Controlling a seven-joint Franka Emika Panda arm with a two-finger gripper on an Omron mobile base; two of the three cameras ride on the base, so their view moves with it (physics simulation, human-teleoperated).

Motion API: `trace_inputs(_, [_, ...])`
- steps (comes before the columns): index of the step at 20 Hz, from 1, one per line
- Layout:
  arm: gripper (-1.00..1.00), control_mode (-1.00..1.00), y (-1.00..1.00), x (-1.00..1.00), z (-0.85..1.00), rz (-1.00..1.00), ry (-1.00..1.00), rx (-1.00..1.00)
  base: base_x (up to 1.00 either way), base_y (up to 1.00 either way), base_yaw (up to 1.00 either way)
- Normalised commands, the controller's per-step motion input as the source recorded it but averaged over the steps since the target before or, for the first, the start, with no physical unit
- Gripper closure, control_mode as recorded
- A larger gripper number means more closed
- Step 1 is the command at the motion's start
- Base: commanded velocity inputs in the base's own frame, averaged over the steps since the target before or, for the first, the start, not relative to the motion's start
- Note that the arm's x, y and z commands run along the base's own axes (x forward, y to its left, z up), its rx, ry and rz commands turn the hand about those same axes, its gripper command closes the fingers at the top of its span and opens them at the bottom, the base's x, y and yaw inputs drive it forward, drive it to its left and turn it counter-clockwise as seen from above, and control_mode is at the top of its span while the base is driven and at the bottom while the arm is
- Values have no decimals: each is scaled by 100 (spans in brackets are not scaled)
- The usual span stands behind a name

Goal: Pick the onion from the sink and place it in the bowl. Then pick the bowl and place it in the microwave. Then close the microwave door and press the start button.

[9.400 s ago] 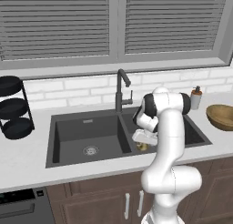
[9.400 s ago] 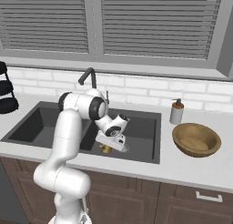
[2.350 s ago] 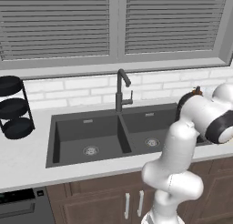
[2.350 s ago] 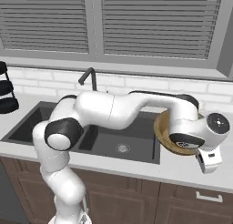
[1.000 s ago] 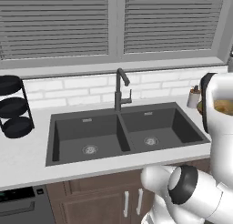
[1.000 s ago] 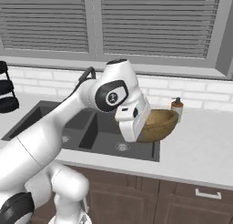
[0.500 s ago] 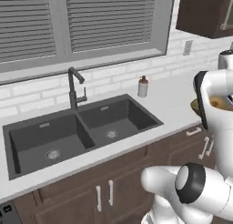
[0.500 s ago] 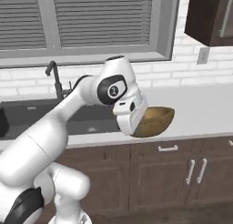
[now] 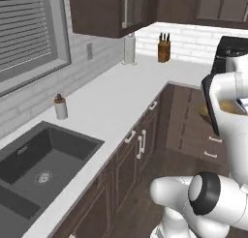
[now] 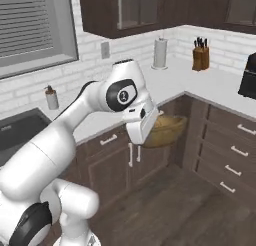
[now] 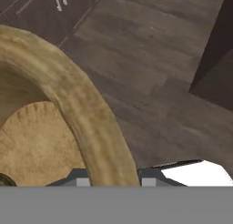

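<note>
One step of the task looks finished or nearly so: the shallow tan wooden bowl (image 10: 167, 131) is off the counter, its rim clamped in the white arm's two-finger gripper (image 10: 150, 132) at the centre of the right base frame, above the floor. The onion cannot be made out inside it. Reaching the microwave, shutting its door and pressing start remain

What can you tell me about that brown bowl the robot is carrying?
The bowl is shallow, round and tan-brown, wood-like, with a thick rounded rim and a ribbed-looking inside, seen close in the hand view. It hangs in the air over the dark wooden floor, in front of the lower cabinets, gripped at its rim by the end effector. It looks roughly level.
</note>
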Motion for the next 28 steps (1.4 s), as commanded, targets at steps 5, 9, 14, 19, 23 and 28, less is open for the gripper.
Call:
trace_inputs(5, [100, 100, 0, 0, 0, 0, 0, 0, 0, 0, -97])
trace_inputs(9, [100, 100, 0, 0, 0, 0, 0, 0, 0, 0, -97])
trace_inputs(14, [100, 100, 0, 0, 0, 0, 0, 0, 0, -2, -96])
trace_inputs(19, [100, 100, 0, 0, 0, 0, 0, 0, 0, -9, -95])
trace_inputs(23, [100, 100, 0, 0, 0, 0, 0, 0, 0, -17, -91])
trace_inputs(28, [100, 100, 0, 0, 0, 0, 0, 0, 1, -22, -89])
